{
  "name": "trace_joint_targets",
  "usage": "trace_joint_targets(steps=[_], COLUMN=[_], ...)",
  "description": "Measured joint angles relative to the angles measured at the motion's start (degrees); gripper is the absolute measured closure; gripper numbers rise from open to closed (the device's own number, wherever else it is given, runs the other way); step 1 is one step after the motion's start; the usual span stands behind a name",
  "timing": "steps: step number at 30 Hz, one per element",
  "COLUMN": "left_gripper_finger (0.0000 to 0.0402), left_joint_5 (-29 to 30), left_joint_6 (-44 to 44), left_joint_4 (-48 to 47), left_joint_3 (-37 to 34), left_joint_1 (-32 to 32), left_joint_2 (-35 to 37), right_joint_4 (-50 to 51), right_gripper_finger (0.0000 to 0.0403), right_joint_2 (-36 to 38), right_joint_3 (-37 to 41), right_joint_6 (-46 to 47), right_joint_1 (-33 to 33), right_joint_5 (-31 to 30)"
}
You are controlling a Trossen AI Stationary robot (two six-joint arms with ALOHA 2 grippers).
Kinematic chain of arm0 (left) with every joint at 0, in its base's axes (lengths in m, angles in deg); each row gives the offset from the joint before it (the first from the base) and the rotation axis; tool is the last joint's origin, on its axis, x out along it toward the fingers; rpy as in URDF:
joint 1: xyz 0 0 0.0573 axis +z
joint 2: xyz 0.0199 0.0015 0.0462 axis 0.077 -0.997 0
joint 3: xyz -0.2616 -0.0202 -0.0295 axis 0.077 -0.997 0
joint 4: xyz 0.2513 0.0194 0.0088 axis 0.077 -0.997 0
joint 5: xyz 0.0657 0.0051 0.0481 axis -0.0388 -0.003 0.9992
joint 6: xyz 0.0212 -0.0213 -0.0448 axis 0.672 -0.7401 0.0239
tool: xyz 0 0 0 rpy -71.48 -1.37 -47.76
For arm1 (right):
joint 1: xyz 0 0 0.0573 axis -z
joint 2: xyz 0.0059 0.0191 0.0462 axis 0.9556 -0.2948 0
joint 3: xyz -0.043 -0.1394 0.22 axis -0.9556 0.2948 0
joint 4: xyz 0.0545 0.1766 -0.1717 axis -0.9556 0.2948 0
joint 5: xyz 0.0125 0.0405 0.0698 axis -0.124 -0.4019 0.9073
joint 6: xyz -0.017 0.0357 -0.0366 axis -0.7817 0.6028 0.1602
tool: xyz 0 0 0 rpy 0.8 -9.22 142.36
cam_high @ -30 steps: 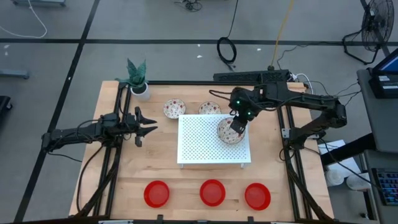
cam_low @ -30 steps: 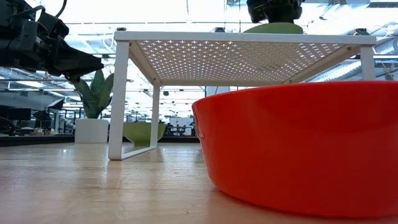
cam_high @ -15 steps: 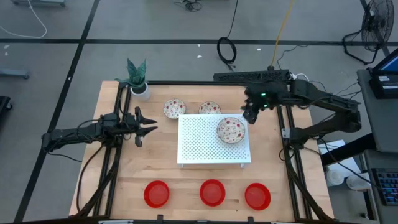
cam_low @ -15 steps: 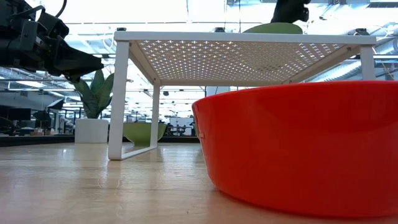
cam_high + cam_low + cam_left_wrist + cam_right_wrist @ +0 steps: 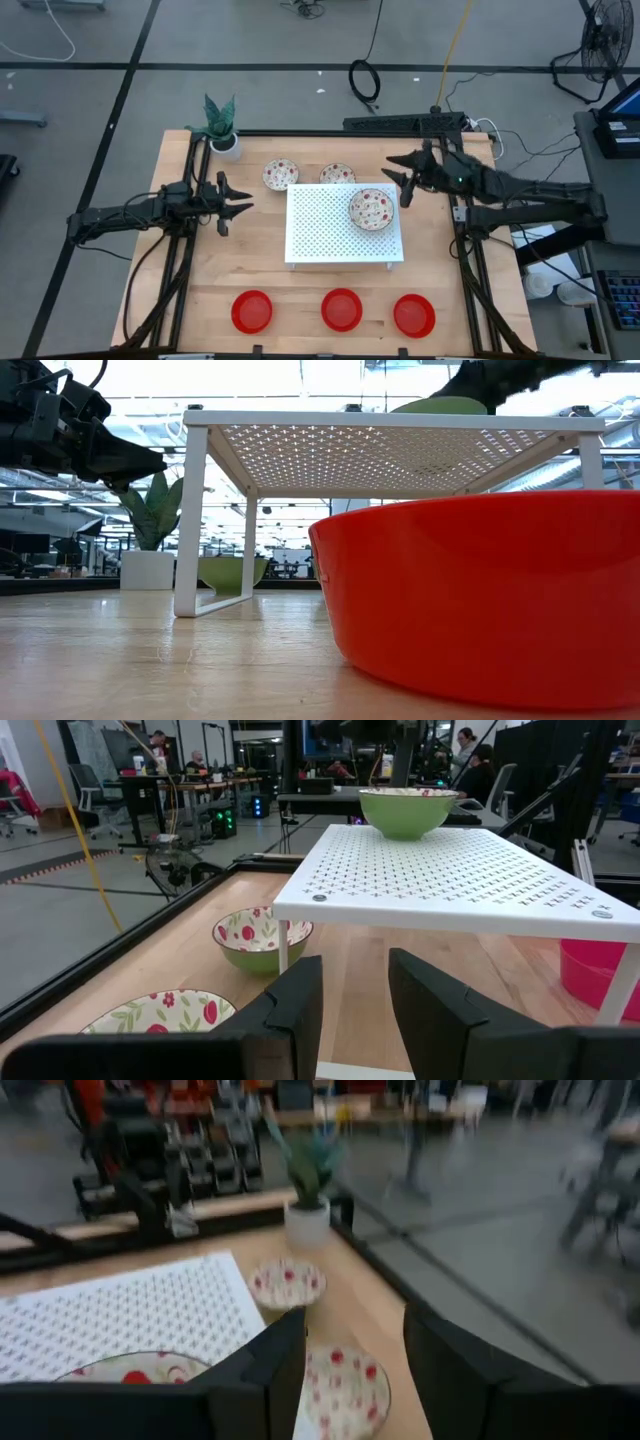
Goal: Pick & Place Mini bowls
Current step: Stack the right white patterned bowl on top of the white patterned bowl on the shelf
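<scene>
A white bowl with red speckles [image 5: 371, 209] rests by its base on the white perforated board [image 5: 330, 235], near the board's far right corner. Two more patterned bowls [image 5: 281, 175] [image 5: 337, 175] sit on the table beyond the board's far edge. Three red bowls [image 5: 252, 311] [image 5: 342, 309] [image 5: 414, 314] stand in a row along the near edge. My right gripper [image 5: 399, 179] hangs open and level, just right of the board and clear of the bowl. My left gripper [image 5: 236, 208] waits open at the table's left, pointing at the board.
A potted plant [image 5: 222, 130] stands at the far left corner. The board stands on legs [image 5: 190, 520], with open space under it. In the low view the nearest red bowl [image 5: 490, 590] fills the foreground. Black frame rails run along the table's sides.
My right gripper has come off the patterned bowl on the board, drawn back toward the table's far right, and tipped from pointing down to level. The bowl stays where it was on the board.
</scene>
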Motion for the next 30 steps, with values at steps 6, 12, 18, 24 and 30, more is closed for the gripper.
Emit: trace_joint_targets(steps=[6, 12, 18, 24, 30], left_gripper_finger=[0.0282, 0.0282, 0.0282, 0.0282, 0.0282], left_joint_5=[0.00, -0.28, -0.45, -0.43, -0.06], left_joint_6=[2.24, 1.79, -0.89, 4.70, 7.72], left_joint_4=[1.99, 8.33, 15.47, 16.74, 16.87], left_joint_3=[0.00, 0.04, 0.04, 0.04, 0.02], left_joint_1=[0.00, -0.01, 0.00, 0.00, 0.00], left_joint_2=[-0.01, 0.00, -0.06, -0.06, -0.33], right_joint_4=[-19.33, -22.22, -13.01, 8.76, 33.79], right_gripper_finger=[0.0248, 0.0253, 0.0255, 0.0253, 0.0252], right_joint_2=[2.00, 1.35, -4.37, -24.37, -49.21], right_joint_3=[12.49, 13.36, 3.49, -19.63, -46.52], right_joint_6=[-5.11, -8.94, -4.20, 0.91, -4.06], right_joint_1=[0.53, 6.24, 19.00, 30.68, 32.57], right_joint_5=[-8.51, -15.66, -2.70, 17.65, 21.00])
